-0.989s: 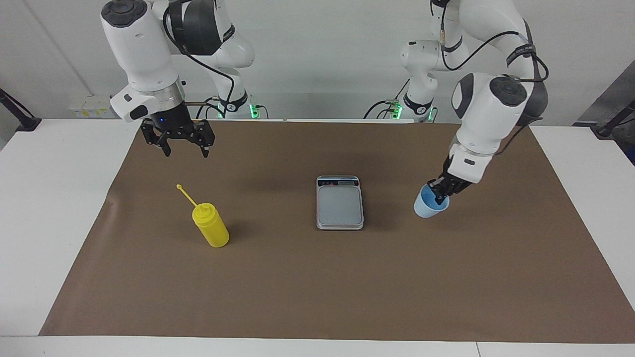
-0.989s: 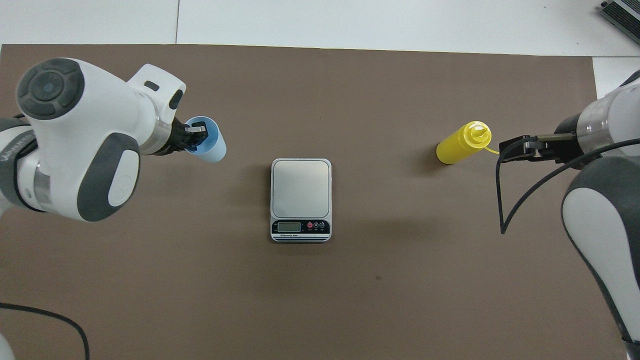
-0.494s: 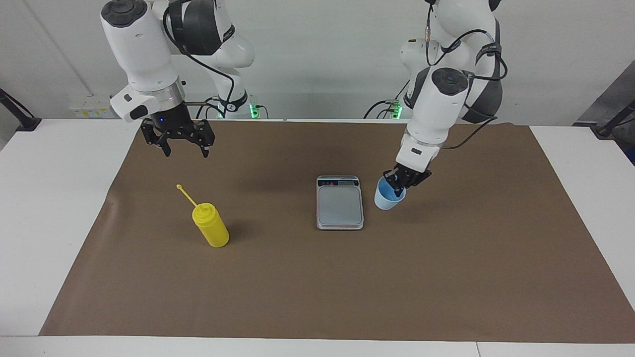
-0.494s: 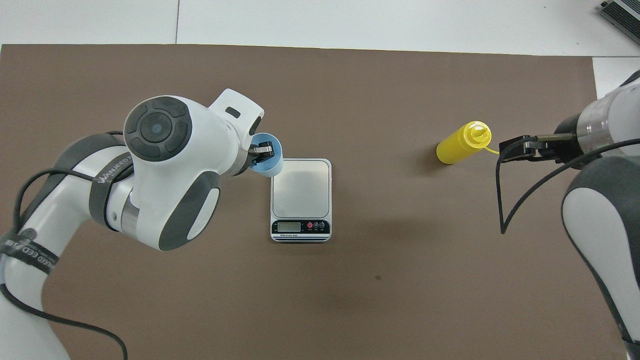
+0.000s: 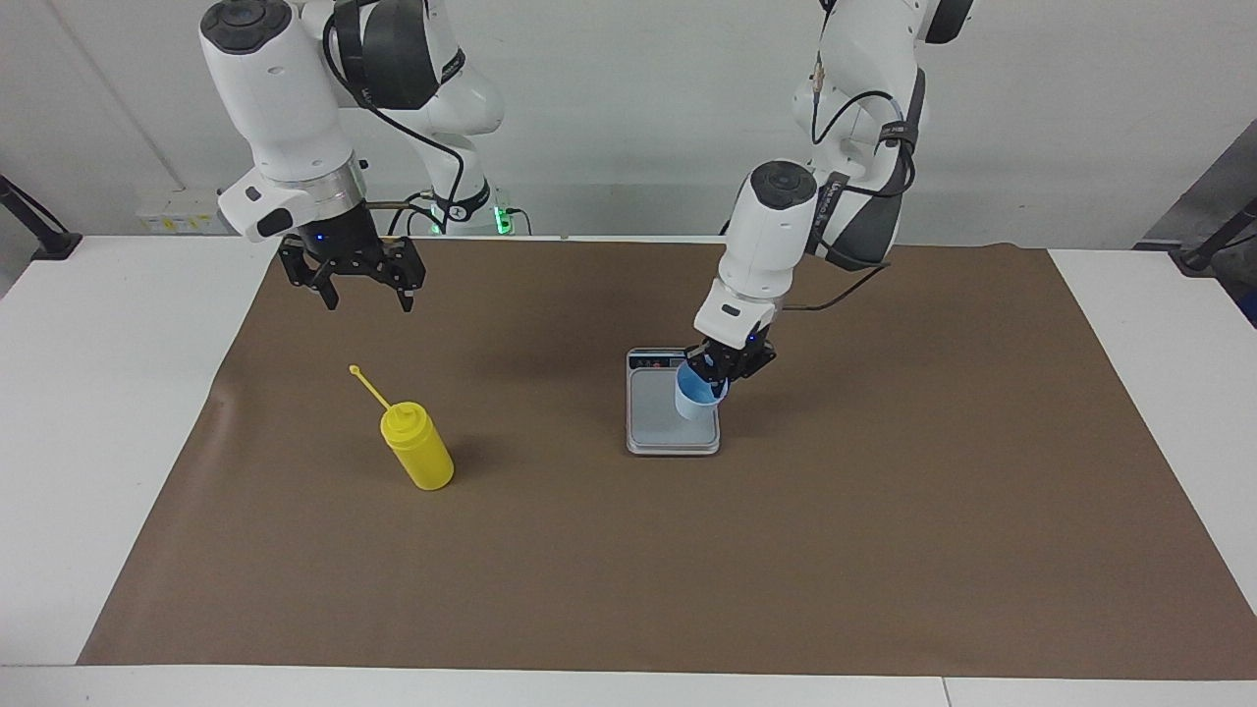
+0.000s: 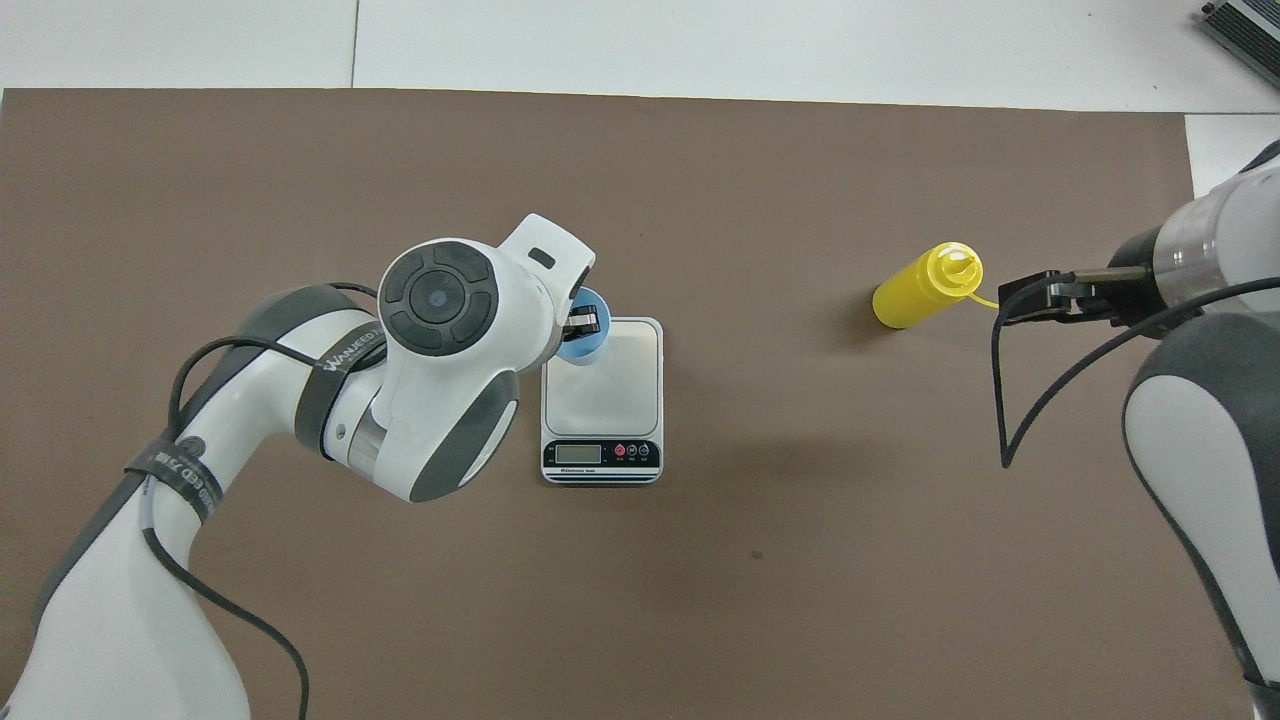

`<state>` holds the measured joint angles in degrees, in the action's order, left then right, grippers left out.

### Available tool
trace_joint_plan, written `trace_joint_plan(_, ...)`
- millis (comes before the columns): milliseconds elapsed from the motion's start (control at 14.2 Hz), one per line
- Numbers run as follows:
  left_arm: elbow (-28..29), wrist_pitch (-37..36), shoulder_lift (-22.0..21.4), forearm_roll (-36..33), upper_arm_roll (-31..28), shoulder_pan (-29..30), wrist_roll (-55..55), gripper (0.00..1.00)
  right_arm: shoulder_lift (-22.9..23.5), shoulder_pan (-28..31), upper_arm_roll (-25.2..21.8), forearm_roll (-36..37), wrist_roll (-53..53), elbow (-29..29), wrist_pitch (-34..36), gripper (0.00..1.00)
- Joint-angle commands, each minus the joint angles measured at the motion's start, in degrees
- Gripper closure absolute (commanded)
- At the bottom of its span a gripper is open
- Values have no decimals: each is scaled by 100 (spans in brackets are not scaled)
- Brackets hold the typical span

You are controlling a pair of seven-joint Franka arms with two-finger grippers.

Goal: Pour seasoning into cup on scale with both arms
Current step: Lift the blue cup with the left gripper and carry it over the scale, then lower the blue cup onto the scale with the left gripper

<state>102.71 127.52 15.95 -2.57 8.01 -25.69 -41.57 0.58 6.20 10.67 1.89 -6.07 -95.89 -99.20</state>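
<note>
- While the left tool [image 5: 725,377] pinches the cup [image 5: 694,396] by its rim, one finger inside and one outside, the cup hangs tilted over the scale [image 5: 673,405], above the edge of the platform toward the left arm's end of the bench; whether its base touches the platform I cannot tell.
- Step in hand, as I judge it: setting the cup down on the scale.
- To do it well, the cup should first be brought level and moved over the middle of the platform, away from the display strip [image 6: 601,454] at the scale's robot-side edge.
- Lowering should be slow and straight, so the base lands flat and the scale does not slide on the brown mat [image 5: 884,550].
- Release should wait until the cup stands on its own; the inside finger must lift straight up so it does not tip the cup.
- Well apart from the scale, toward the right arm's end, the seasoning bottle [image 5: 417,449] stands upright and untouched.
- Over the mat, clear of the bottle, the right tool [image 5: 367,292] waits with its fingers spread.
</note>
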Motion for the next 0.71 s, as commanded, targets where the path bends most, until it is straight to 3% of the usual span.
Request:
trace_joint_plan(0, 4, 361, 241, -349, -89, -155, -264, 100, -84, 31, -21, -110, 176, -61, -2, 0)
trace_joint_plan(636, 48, 475, 338, -376, -89, -190, -273, 100, -84, 31, -21, -110, 176, -61, -2, 0)
